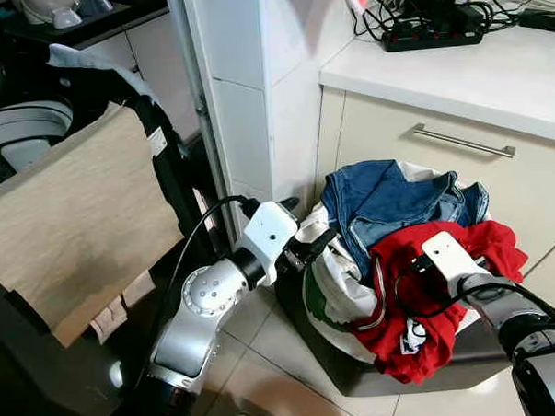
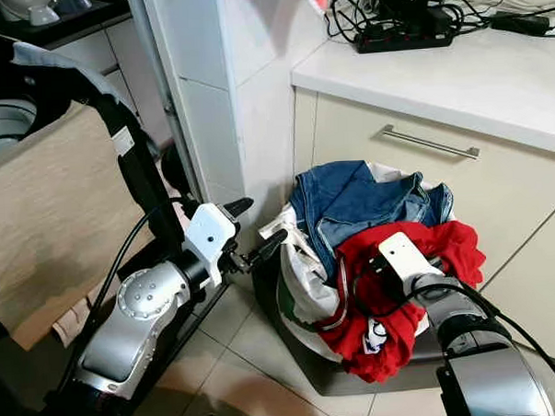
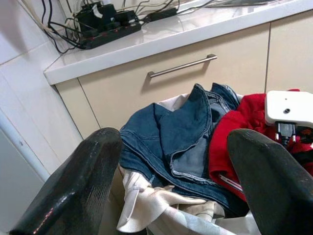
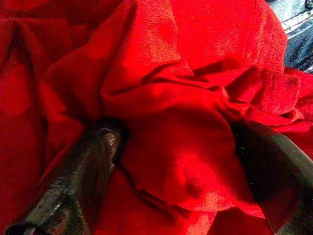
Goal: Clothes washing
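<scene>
So the right gripper (image 4: 176, 161) is digging down into the red garment (image 1: 419, 294), and its two fingers (image 4: 83, 171) are sitting spread apart with a bunched fold of red cloth between them; not pinched tight yet as far as I can see. That garment is lying on top of the overflowing laundry basket (image 1: 358, 375), just beside the blue jeans (image 1: 388, 199) and over some white cloth (image 1: 332, 288). The left gripper (image 2: 251, 232) is hovering just off the basket's rim, fingers (image 3: 88, 176) wide open, jeans straight ahead of it. Behind the basket there's a cream drawer with a metal handle (image 1: 463, 141), power strip (image 1: 433, 35) on the counter above.
</scene>
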`<state>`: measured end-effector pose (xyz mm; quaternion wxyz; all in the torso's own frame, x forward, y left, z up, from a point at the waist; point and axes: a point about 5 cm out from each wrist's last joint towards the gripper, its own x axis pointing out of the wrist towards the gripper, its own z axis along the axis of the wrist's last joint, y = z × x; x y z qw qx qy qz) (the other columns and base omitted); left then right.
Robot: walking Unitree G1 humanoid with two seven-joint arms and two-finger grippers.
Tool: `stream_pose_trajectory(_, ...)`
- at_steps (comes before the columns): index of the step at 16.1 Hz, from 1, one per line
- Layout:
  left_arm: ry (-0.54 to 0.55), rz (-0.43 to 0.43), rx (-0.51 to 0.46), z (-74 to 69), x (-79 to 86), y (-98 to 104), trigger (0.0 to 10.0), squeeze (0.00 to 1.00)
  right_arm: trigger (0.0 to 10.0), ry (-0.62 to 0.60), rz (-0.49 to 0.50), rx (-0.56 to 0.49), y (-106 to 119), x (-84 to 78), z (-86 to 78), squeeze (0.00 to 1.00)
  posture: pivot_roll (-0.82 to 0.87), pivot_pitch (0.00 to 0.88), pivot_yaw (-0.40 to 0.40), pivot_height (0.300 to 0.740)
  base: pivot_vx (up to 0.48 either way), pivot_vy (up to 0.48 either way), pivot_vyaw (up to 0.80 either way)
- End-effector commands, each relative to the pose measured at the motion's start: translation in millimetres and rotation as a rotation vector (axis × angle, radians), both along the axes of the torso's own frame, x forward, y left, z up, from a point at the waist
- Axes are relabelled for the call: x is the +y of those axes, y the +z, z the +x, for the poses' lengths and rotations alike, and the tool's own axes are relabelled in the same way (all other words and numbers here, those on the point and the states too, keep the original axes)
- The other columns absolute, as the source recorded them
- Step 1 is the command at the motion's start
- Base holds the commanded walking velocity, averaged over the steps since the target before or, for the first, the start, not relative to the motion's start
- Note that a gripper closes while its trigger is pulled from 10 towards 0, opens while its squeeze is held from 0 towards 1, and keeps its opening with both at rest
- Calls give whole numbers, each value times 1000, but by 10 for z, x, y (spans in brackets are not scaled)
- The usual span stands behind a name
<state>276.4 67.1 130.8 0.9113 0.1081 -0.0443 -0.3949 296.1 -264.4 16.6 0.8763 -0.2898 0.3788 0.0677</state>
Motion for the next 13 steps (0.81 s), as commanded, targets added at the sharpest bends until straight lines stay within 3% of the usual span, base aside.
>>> stream_pose_trajectory(1,9,12,-8,4,7,24,10000,0,0,1,5,89,-135,-11,-139,0,-119,0,51,740,0,0,0)
stream_pose_trajectory(5,13,13,-7,15,-24,34,10000,0,0,-56,61,55,-122,-31,-136,0,-133,0,52,740,0,0,0)
stream_pose_trajectory(8,19,15,5,25,-50,17,10000,0,0,-187,230,-13,-141,50,-120,0,-149,0,53,740,0,0,0)
stream_pose_trajectory(13,10,20,18,30,-66,-3,10000,0,0,-240,298,-48,-184,140,-126,0,-156,0,61,740,0,0,0)
